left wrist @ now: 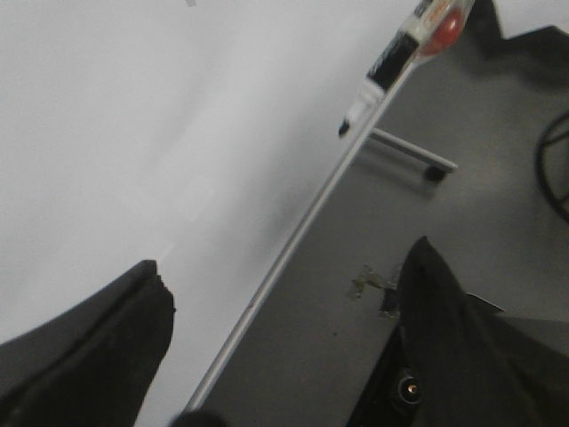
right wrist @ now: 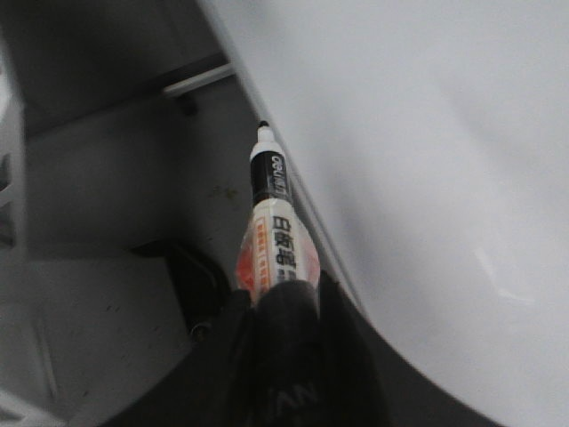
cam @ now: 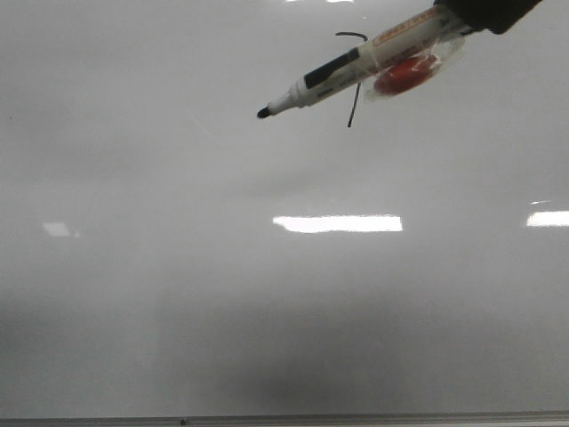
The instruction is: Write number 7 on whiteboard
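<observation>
Front view: number 7 (cam: 354, 76) (finished) left of right hand (cam: 487, 12)

One whiteboard (cam: 178, 267), one marker (cam: 356, 67), one drawn number 7 (cam: 354, 76), two grippers, right gripper (right wrist: 284, 311), left gripper (left wrist: 284, 356)

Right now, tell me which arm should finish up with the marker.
Right. Its end effector already grips the marker beside the number 7 on the whiteboard. The left end effector is open and empty.

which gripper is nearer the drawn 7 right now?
Right. The right gripper holds the marker, which crosses just in front of the 7 on the whiteboard. The left gripper is open, off by the board's edge.
</observation>
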{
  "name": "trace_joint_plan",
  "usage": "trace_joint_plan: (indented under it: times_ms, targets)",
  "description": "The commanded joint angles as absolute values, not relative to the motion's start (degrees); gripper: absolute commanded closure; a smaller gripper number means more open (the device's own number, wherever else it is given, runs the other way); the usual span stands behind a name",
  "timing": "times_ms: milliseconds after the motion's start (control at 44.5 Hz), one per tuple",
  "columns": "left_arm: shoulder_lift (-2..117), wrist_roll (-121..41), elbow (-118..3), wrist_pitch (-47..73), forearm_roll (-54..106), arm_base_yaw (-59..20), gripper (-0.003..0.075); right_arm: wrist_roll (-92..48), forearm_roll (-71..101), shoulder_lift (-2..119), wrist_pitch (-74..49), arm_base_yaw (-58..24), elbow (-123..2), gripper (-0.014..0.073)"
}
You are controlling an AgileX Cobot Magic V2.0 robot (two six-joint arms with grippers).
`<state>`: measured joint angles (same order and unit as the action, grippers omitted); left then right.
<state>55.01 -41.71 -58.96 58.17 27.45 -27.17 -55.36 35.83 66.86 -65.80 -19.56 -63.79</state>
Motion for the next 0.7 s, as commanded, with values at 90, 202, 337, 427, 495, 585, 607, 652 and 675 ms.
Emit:
trace_joint_plan:
  times_ms: [90,202,337,427,495,585,607,652,675]
  targets:
    - [61.44,-52.29,-64.03,59.36,39.18,-33.43,0.0183,-58.63,40.92,64.41,-67.92,-23.29,-65.14,0.066]
    - [65.24,-53.2,-65.41,58.53,39.42,-36.89,0.0185,-58.86,41.79,64.41,-67.46,-23.3,-65.14,0.066]
    - [68.72,-53.79,-65.62,55.71,39.42,-39.99,0.0185,-58.86,41.79,64.41,-66.33,-23.3,-65.14,0.066]
    - [70.86,-54.48,-65.62,53.94,39.63,-41.39,0.0185,-58.86,41.79,64.41,-65.61,-23.3,-65.14,0.066]
    - [72.13,-54.48,-65.62,52.92,39.75,-42.33,0.0185,-58.86,41.79,64.41,-65.44,-23.3,-65.14,0.066]
    - [73.9,-54.67,-65.62,52.1,39.75,-43.08,0.0185,-58.86,41.79,64.41,-65.38,-23.3,-65.14,0.066]
    - [74.43,-54.67,-65.62,51.88,39.75,-43.09,0.0186,-58.86,41.85,64.41,-65.39,-23.3,-65.14,0.066]
    - [74.93,-54.77,-65.62,51.31,39.64,-43.21,0.019,-58.86,41.85,64.41,-65.39,-23.3,-65.14,0.066]
    - [75.1,-54.77,-65.62,51.17,39.53,-43.21,0.0194,-58.86,41.85,64.41,-65.39,-23.3,-65.14,0.066]
